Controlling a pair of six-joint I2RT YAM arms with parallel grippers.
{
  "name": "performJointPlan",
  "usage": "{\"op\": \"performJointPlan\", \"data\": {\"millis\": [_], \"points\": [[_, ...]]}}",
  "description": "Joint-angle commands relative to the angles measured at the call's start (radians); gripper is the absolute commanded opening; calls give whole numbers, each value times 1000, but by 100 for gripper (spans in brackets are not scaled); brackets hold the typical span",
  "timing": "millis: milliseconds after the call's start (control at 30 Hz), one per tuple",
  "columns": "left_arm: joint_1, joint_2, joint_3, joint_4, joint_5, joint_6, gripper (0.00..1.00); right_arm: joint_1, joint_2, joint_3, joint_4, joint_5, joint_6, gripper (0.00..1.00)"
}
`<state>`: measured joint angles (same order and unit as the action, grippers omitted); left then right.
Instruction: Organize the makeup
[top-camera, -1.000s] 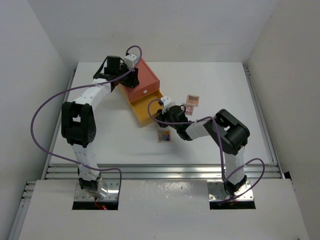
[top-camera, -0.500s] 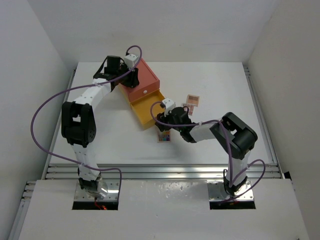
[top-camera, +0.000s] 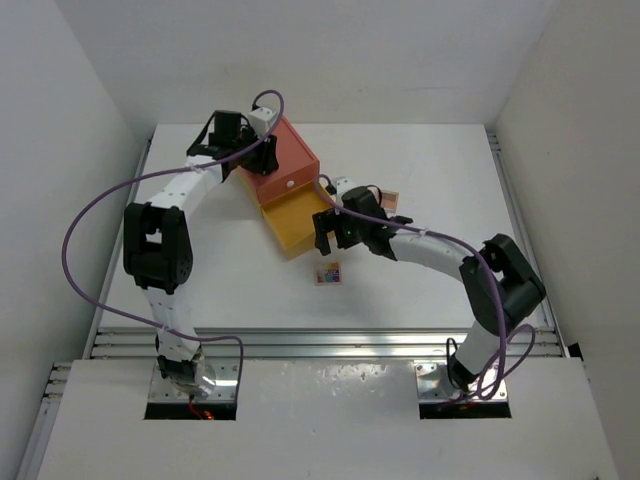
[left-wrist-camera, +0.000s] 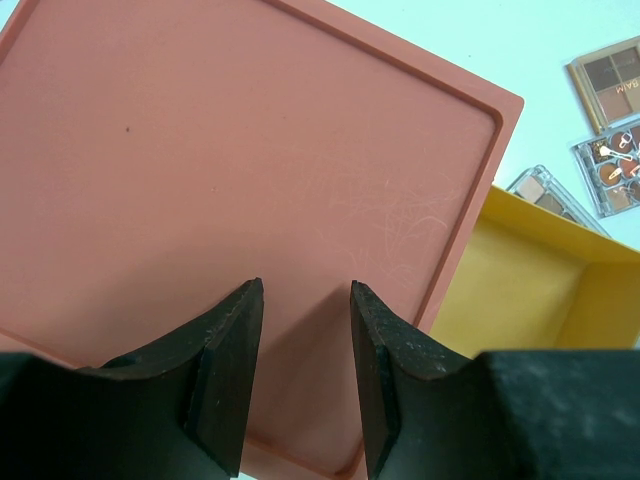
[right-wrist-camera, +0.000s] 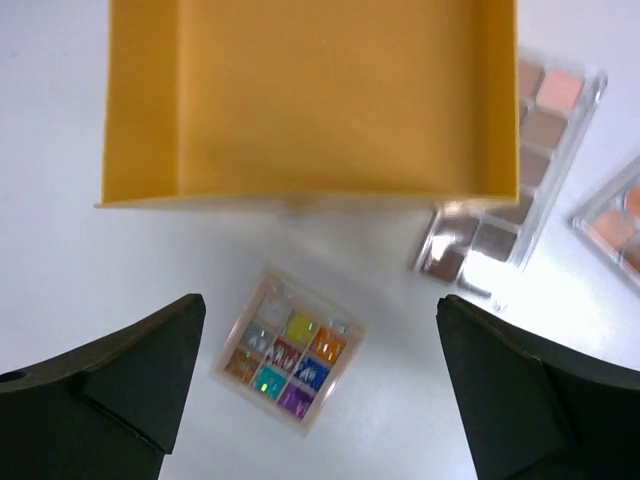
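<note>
The right gripper (right-wrist-camera: 320, 302) hangs wide open and empty over the white table (right-wrist-camera: 60, 260). In the lower centre of its wrist view, the multicolour eyeshadow palette (right-wrist-camera: 290, 362) lies flat between the spread fingers, just below the open yellow drawer (right-wrist-camera: 300, 100). A brown-toned eyeshadow palette (right-wrist-camera: 510, 170) lies at the right, beside the drawer. The left gripper (left-wrist-camera: 305, 290) is partly open over the orange box (left-wrist-camera: 250, 150), gripping nothing.
</note>
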<state>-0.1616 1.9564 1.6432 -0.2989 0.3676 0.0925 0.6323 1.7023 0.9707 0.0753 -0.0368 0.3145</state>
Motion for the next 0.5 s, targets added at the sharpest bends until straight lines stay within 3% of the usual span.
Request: {"op": "performJointPlan", "data": {"millis": [0,67,167,267,467], "points": [[16,44,4,-134,-12,-13,46,56,-20,83,-336,180,133,100],[16,44,4,-143,-12,-13,46,84,-21,80,-347,265,239,100],[16,53,13,-143,-12,-13,46,128,26,135,-392,301,241,100],[16,53,13,-143,-2,-13,47,152,98,247,-476,282,245,100],[16,53,23,-143,7,-13,47,184,148,243,-427,222,270,100]]}}
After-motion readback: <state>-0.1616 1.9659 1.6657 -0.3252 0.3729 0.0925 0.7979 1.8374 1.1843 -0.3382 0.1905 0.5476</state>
